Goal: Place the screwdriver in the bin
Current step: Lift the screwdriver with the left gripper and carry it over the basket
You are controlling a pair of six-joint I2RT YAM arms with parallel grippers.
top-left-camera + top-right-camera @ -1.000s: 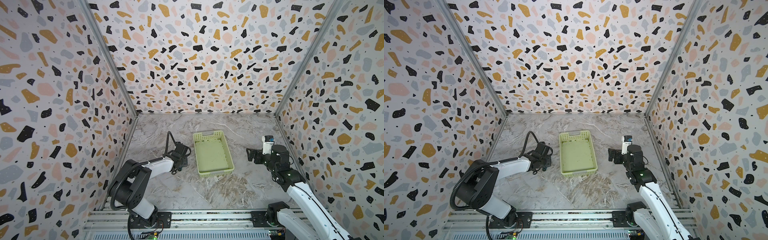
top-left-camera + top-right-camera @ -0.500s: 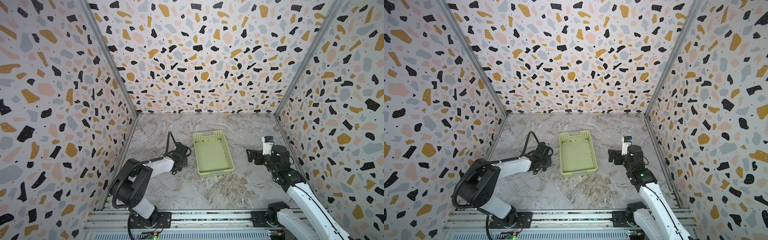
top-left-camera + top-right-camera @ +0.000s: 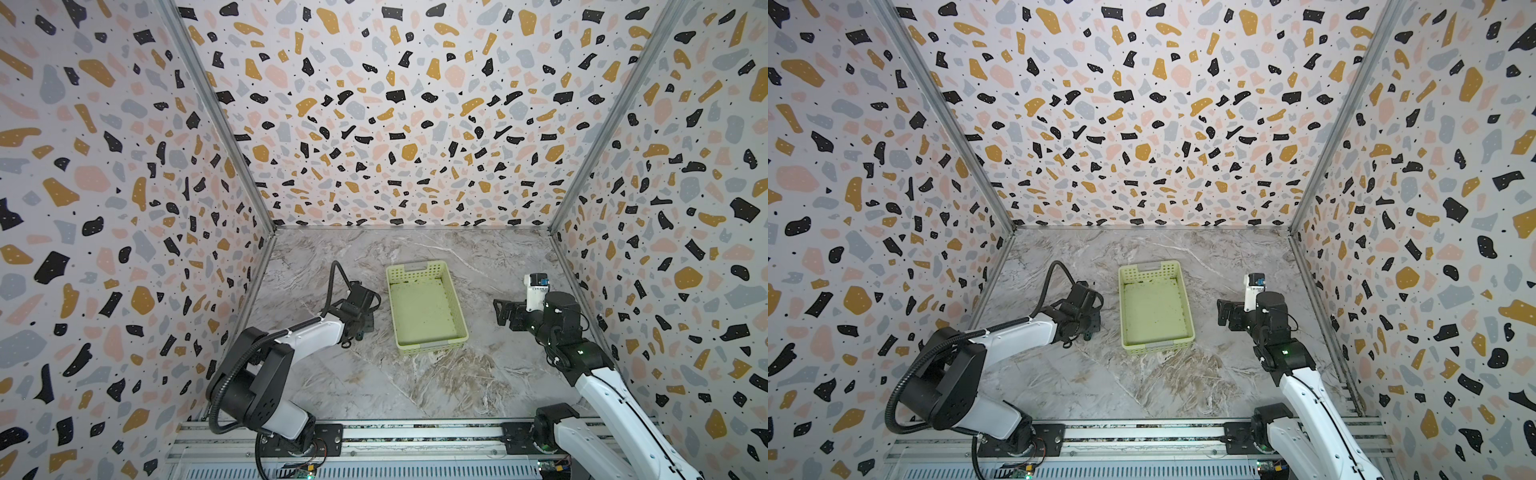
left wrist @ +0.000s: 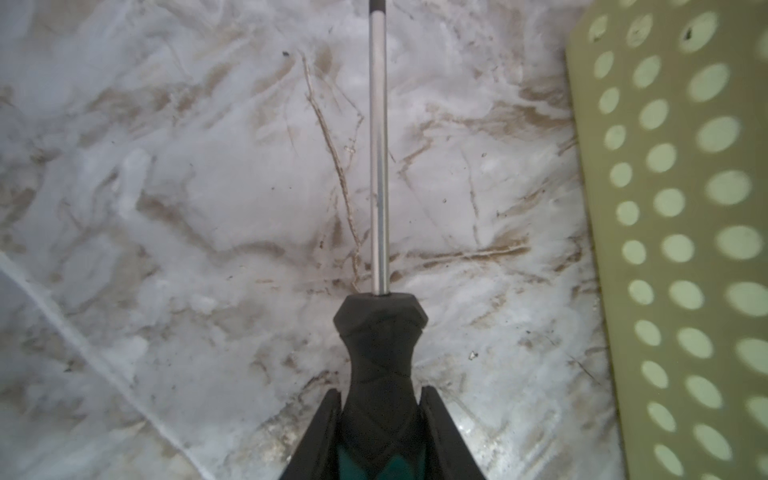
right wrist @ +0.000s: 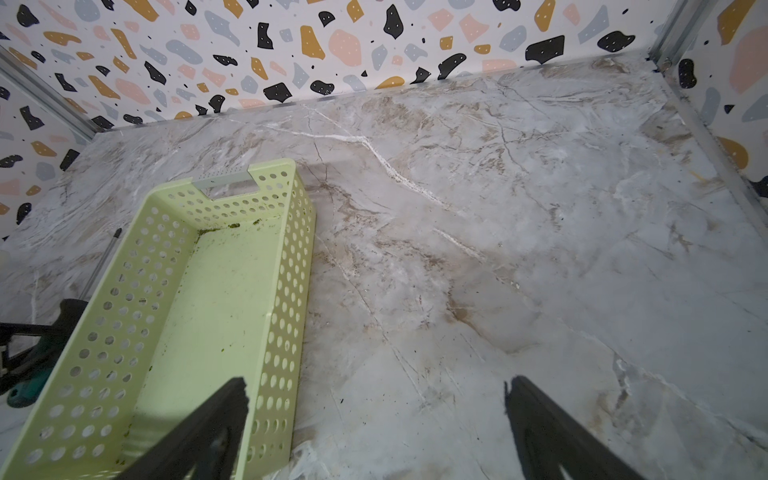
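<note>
Clamped tight on the chunky black-and-teal handle of the small silver-shafted screwdriver [image 4: 380, 345]: left gripper [image 4: 380, 401], left of centre in both top views, just beside the pale yellow-green perforated plastic bin [image 3: 415, 272], not in it. Gaping wide open at right: right gripper [image 5: 376, 388]. Underneath, grey-brown marble-look tabletop [image 3: 374, 374]; all around, speckled terrazzo walls [image 3: 374, 104]. Can't spot the screwdriver from above, buried under the gripper. Handle butt and shaft tip cut off in the left wrist view.

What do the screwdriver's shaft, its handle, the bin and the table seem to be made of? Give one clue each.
Screwdriver shaft: polished metal, bright streaky reflections.
Handle: matte black rubber or plastic with teal inlay, moulded facets.
Bin: pale yellow-green plastic, smooth, moulded round holes.
Table: marble-look surface, grey-brown veins; real stone or print unclear.
</note>
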